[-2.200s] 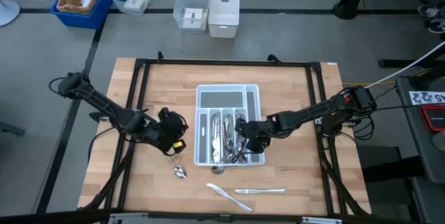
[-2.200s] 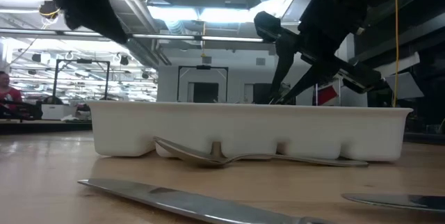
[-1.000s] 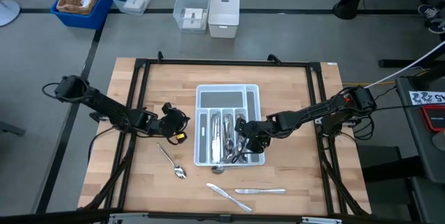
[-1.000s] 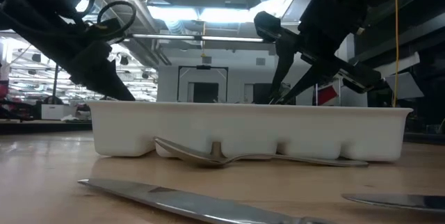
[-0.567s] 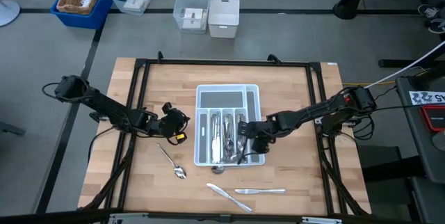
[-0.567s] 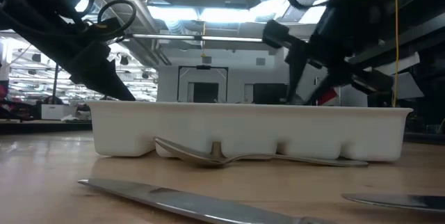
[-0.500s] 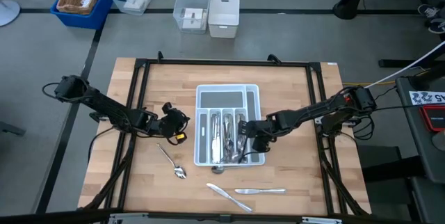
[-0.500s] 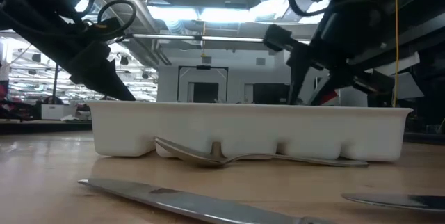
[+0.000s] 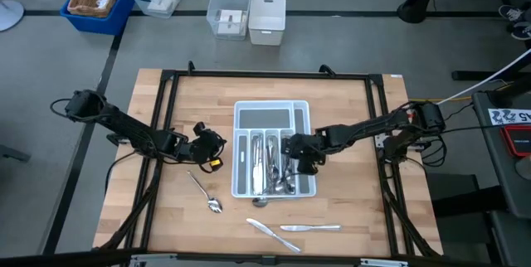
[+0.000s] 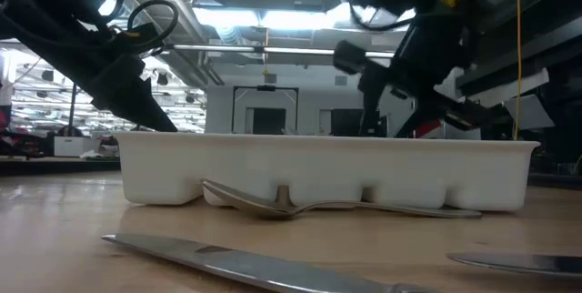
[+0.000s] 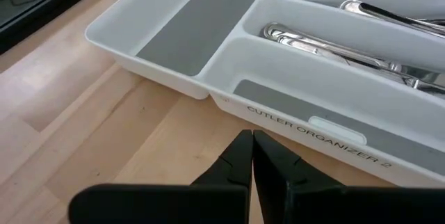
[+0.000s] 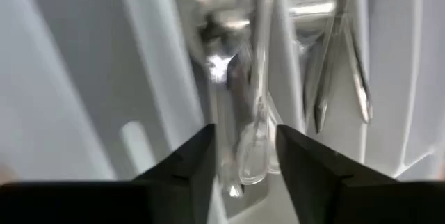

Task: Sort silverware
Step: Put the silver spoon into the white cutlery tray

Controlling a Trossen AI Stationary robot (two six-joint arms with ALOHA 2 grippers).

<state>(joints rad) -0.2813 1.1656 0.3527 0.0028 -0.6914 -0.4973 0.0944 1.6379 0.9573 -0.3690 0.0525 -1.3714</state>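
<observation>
1. The silverware lies mostly in the long slots of the white tray. Four pieces are still loose on the table: a spoon left of the tray, another spoon touching its near wall, and two knives nearer the front edge.
2. The right pincer hangs over the tray's right-hand slots, fingers parted and nothing between them; its wrist view looks down on forks and spoon handles lying in the slots.
3. The left pincer waits just left of the tray, fingers pressed together and empty.
4. My judgement: a drop looks finished, so the next step is fetching a loose piece. The arm should lift clear of the tray wall first, then take a handle across its narrow width, as flat metal on wood gives little to grip.
5. The pieces are slim, polished and reflective; the tray is smooth white plastic with grey-lined slots; the table is pale plank wood.
</observation>
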